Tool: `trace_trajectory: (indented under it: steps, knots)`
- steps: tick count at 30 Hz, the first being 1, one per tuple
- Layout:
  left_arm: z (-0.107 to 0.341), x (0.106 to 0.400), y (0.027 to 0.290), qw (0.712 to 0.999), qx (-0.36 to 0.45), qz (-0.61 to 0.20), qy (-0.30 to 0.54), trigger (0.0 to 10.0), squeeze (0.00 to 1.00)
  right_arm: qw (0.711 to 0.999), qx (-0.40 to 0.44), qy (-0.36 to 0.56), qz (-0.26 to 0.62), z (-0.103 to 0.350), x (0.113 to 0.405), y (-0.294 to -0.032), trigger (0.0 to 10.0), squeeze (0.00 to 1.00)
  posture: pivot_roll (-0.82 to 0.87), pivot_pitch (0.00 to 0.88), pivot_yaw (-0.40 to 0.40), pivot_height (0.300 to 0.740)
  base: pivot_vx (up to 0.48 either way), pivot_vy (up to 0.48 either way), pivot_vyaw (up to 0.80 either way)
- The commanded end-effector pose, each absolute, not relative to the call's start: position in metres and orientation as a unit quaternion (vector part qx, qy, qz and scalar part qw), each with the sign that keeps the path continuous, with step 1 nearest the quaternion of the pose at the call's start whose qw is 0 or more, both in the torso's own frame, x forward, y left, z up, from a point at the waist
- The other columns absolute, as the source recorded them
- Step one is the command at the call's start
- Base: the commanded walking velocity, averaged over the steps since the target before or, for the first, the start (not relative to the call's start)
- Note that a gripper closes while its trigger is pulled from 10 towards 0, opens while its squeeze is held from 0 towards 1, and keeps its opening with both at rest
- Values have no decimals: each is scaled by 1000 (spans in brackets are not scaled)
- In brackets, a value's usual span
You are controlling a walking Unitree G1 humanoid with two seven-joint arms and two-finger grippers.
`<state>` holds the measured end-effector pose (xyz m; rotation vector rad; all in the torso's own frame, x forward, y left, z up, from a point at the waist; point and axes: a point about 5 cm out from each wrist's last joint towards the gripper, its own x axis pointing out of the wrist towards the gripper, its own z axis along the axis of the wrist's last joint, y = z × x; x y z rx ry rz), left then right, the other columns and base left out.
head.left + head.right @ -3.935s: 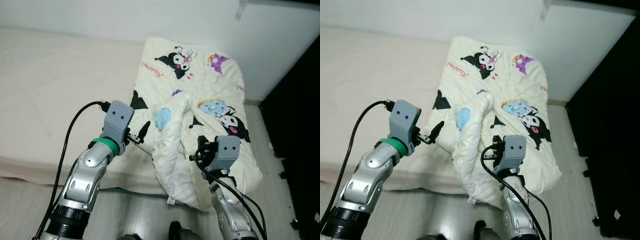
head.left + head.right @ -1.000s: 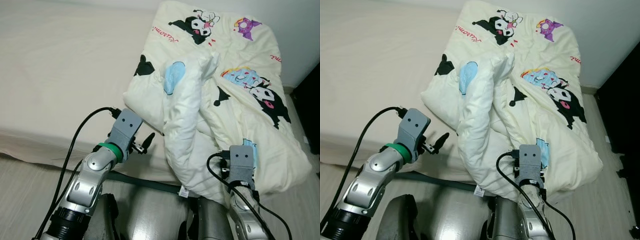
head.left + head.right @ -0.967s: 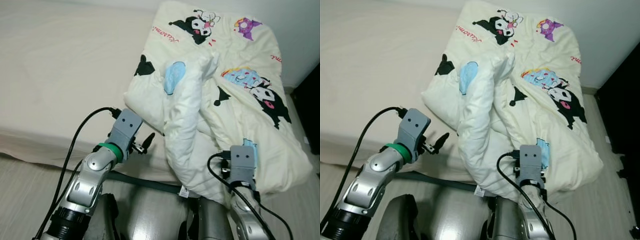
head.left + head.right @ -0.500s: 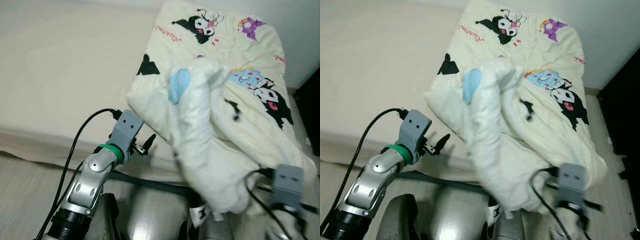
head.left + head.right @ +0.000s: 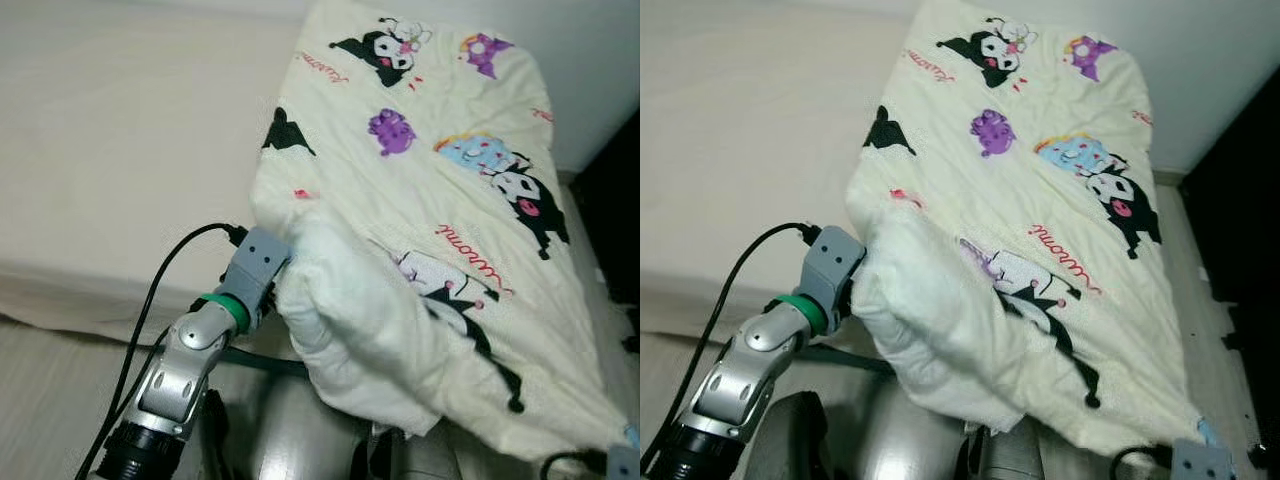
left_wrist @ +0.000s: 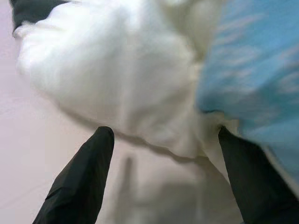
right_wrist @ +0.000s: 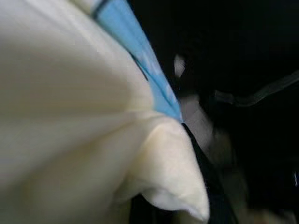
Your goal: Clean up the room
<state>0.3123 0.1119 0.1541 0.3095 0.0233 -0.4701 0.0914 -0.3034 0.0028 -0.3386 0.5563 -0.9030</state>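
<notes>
Bedroom scene: bed (image 5: 110, 150) w/ plain cream sheet, white wall behind, dark gap at robot's right, pale wood-look floor (image 5: 45, 390) in front.

Quilt (image 5: 440, 200): cream, cartoon prints (black/white characters, purple one, blue one, red script). Lies on right part of bed, spread mostly flat from wall end toward robot. Near edge hangs off bed front; near-left corner bunched into a thick white fold (image 5: 350, 330) showing plain underside. Near-right corner drawn out to a point low at right of head views.

Left end effector (image 6: 163, 140): at bed's front edge, up against the bunched fold. Head views: grey wrist block and green ring just beside fold, fingers hidden by fabric. Wrist view: both black fingers (image 6: 84, 177) spread wide apart, white fold and a blue print patch just ahead of tips, sheet below. No fabric seen between fingers; contact w/ fold – can't tell.

Right end effector (image 7: 184, 212): low at right, at quilt's pulled-out corner; grey wrist block (image 5: 1200, 462) at bottom edge of right eye view, blue print bit beside it. Wrist view: cream cloth w/ blue strip close to lens, corner tip bunched at the fingers, dark bkgd. Reads as pinched on quilt corner; frame blurred.

Black cable (image 5: 150, 290) loops from left wrist down along silver arm.
</notes>
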Motion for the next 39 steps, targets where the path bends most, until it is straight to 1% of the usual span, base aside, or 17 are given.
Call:
trace_trajectory:
  steps: [1,7,8,10,12,13,15,16,18,19,24,27,28,31,33,35,39]
  knots:
    - [148,312,115,959,160,-232,23,10000,0,790,-122,355,-484,-22,45,-312,0,0,-40,199,2,551,0,0,0]
    - [157,316,128,954,201,-223,8,10000,0,782,-103,385,-479,-38,32,-312,0,0,-40,201,9,551,0,0,0]
    - [166,321,145,954,225,-200,5,10000,0,820,-105,343,-445,-33,56,-308,10000,0,-24,203,23,551,0,0,0]
    - [181,326,174,955,256,-148,6,10000,0,901,-134,215,-352,-4,117,-292,10000,0,-9,203,30,551,0,0,0]
    - [184,326,183,956,264,-128,9,10000,0,924,-144,164,-314,10,138,-283,10000,0,-9,203,30,551,0,0,0]
    - [184,325,191,960,262,-99,12,10000,518,938,-165,126,-278,23,158,-275,10000,0,5,204,36,551,0,0,0]
    - [185,323,196,962,259,-80,14,10000,518,945,-182,100,-252,32,171,-269,10000,0,5,204,36,551,0,0,0]
    - [185,321,205,968,245,-48,17,10000,1000,952,-213,57,-210,47,190,-260,10000,0,5,204,36,551,0,0,0]
    - [187,315,213,975,220,-18,20,10000,1000,960,-248,14,-128,64,211,-244,10000,43,5,204,36,551,0,0,0]
    - [189,304,222,980,197,3,26,10000,1000,966,-257,3,-7,72,231,-222,10000,1000,5,204,36,551,0,0,0]
    - [189,284,232,976,213,-4,40,10000,1000,976,-164,64,125,62,229,-192,10000,1000,47,216,25,551,0,0,0]
    - [186,275,252,962,260,50,71,10000,1000,957,-75,128,249,53,206,-165,10000,1000,63,227,24,551,0,0,0]
    - [183,271,263,953,281,77,85,10000,1000,942,-39,155,295,49,192,-153,10000,0,63,227,24,551,0,0,0]
    - [182,265,262,965,240,77,68,10000,1000,928,24,190,319,43,164,-136,10000,0,64,233,17,551,0,0,0]
    - [188,270,237,985,166,-4,35,10000,1000,936,32,211,281,33,156,-139,10000,0,47,234,14,551,0,0,0]
    - [189,276,198,989,92,-114,23,10000,1000,957,26,236,168,16,151,-157,10000,0,33,234,14,551,0,0,0]
    - [187,284,166,980,70,-183,31,10000,1000,966,-5,257,-8,-1,145,-192,10000,0,-1,234,20,551,0,0,0]
